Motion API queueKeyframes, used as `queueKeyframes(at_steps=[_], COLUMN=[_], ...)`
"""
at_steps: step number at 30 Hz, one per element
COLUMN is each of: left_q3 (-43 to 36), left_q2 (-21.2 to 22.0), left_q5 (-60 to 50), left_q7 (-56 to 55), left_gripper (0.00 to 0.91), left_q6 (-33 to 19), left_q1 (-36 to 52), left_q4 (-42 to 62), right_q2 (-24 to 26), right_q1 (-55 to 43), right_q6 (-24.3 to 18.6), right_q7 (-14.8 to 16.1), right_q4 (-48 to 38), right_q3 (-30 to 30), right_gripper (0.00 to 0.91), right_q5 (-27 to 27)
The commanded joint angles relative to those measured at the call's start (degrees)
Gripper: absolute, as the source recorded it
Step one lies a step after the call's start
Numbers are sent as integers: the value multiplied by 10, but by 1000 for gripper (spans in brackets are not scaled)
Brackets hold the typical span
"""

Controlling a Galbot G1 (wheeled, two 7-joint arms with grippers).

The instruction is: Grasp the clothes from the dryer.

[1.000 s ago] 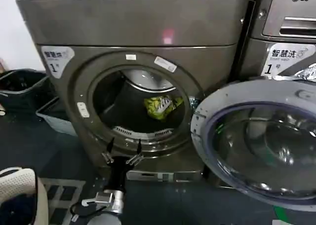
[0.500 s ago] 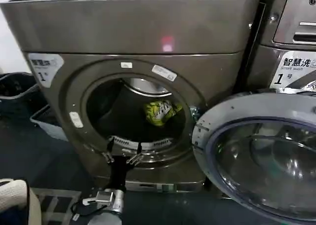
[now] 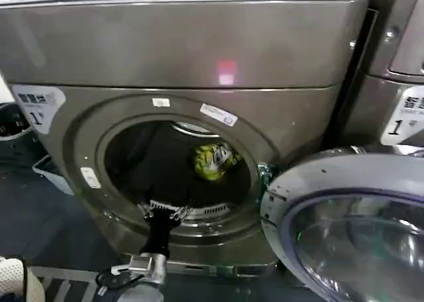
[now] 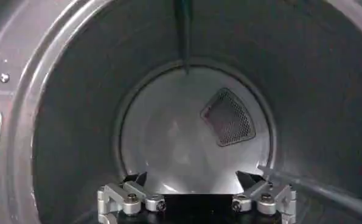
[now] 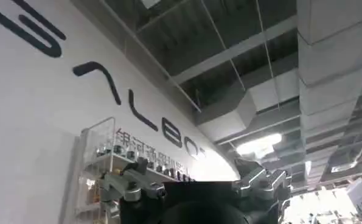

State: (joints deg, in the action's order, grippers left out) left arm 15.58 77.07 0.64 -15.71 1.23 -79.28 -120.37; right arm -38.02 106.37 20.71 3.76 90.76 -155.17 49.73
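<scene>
The dryer (image 3: pixel 179 110) stands with its round door (image 3: pixel 351 229) swung out to the side of the porthole, so the drum is free to reach into; the clothes (image 3: pixel 213 161) lie as a small yellow-green bunch deep in the drum, toward the door side of the porthole and above its lower lip. The left gripper (image 3: pixel 165 212) sits at that lower lip, on the side of the porthole away from the door, its fingers spread wide with nothing between them; that spread suits closing around a soft bunch. Its wrist camera looks straight down the drum at the pale back wall (image 4: pixel 193 134) and a mesh vent (image 4: pixel 228 117), so the arm seems aimed at the drum's middle, not at the clothes; reaching them likely calls for a swing toward the door side. The right gripper (image 5: pixel 196 185) is parked away from the dryer, pointing up at a ceiling, fingers apart and empty, likely kept out of the way.
</scene>
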Motion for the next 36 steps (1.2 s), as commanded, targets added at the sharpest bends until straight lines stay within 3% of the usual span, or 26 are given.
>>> queueKeyframes(at_steps=[1, 5, 24, 29, 36], left_q3=[0, 0, 6, 6, -16], left_q2=[4, 9, 61, 79, 82], left_q5=[5, 18, 56, 52, 9], left_q7=[1, 4, 61, 112, 282], left_gripper=[907, 907, 907, 907, 907], left_q6=[-1, 2, -23, -27, -25], left_q1=[27, 69, 452, 539, 650], left_q4=[25, 59, 473, 597, 772], right_q2=[1, 3, 8, 7, 6], right_q1=[6, 20, 41, 39, 40], right_q6=[-1, -6, -15, -16, -16], right_q7=[-2, 0, 8, 8, 9], right_q4=[-2, -7, -19, -20, -22], right_q3=[-4, -17, -43, -42, -42], right_gripper=[907, 907, 907, 907, 907], right_q5=[-20, -36, -51, -50, -49])
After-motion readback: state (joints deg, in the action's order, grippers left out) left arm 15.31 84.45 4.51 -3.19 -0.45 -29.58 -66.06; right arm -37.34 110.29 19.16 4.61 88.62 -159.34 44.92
